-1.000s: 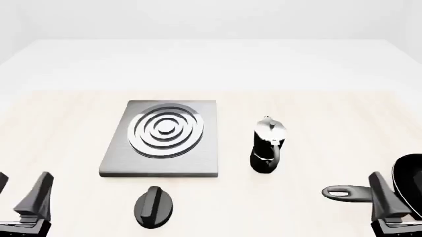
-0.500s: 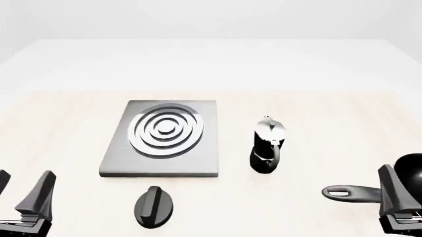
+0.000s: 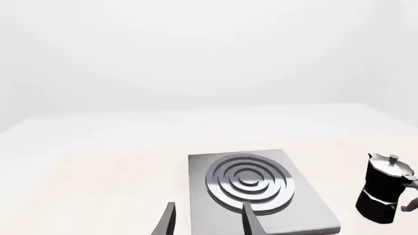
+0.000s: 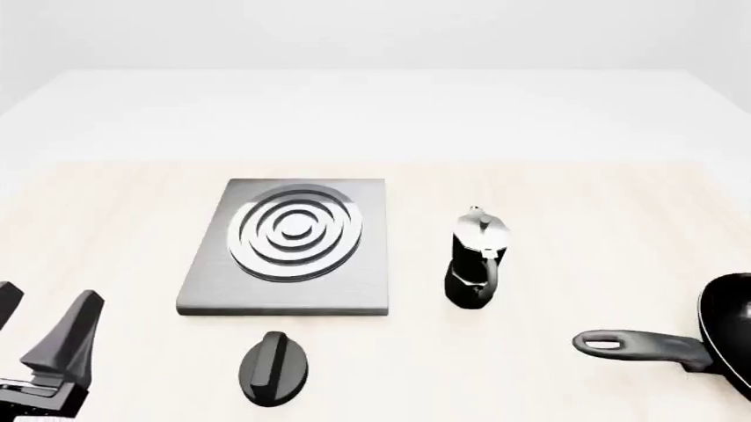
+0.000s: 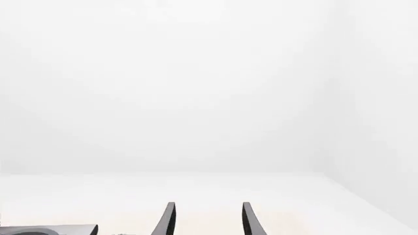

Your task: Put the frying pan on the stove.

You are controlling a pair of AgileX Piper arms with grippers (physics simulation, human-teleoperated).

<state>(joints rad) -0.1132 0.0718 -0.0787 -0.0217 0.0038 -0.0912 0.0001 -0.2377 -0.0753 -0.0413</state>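
Note:
The frying pan (image 4: 730, 327) lies at the table's front right, cut off by the frame edge, its long grey handle (image 4: 639, 345) pointing left. The stove (image 4: 364, 277), a grey slab with silver rings, sits left of centre; it also shows in the left wrist view (image 3: 248, 182). My left gripper (image 4: 41, 332) is open and empty at the front left corner, well short of the stove. My right gripper (image 5: 207, 221) is out of the front view; its wrist view shows open, empty fingers pointing over the table toward the white wall. The pan is in neither wrist view.
A black-and-silver moka pot (image 4: 476, 260) stands upright between the stove and the pan, and also shows in the left wrist view (image 3: 385, 197). A small black oval knob (image 4: 276, 367) lies just in front of the stove. A corner of the stove (image 5: 49, 229) shows in the right wrist view.
My right gripper, which stood over the pan's handle, has slid right and left the front view. The left gripper has risen slightly. The pan has not moved.

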